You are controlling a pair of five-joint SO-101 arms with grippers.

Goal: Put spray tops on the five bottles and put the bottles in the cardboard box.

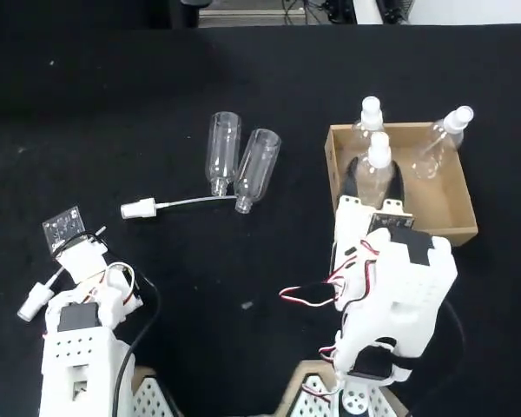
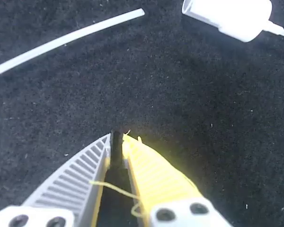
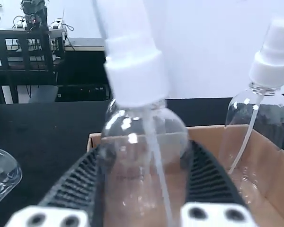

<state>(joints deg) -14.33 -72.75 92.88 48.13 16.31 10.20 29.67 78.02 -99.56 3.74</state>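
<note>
My right gripper (image 1: 376,180) (image 3: 146,150) is opening around a clear bottle (image 1: 375,169) (image 3: 142,137) with a white spray top, upright at the near left part of the cardboard box (image 1: 456,204) (image 3: 270,161). Two more topped bottles (image 1: 370,120) (image 1: 441,139) (image 3: 262,109) rest in the box. Two clear bottles without tops (image 1: 223,146) (image 1: 258,165) lie side by side left of the box. One loose spray top (image 1: 139,208) with its long tube lies near them. Another spray top (image 1: 35,301) (image 2: 232,16) lies beside my left gripper (image 1: 76,246) (image 2: 117,138), which is shut and holds nothing.
The table (image 1: 243,287) is covered in black cloth. A thin white tube (image 2: 66,37) lies on the cloth ahead of the left gripper. Red and white cables (image 1: 313,295) loop off the right arm. Desks and equipment stand in the room behind.
</note>
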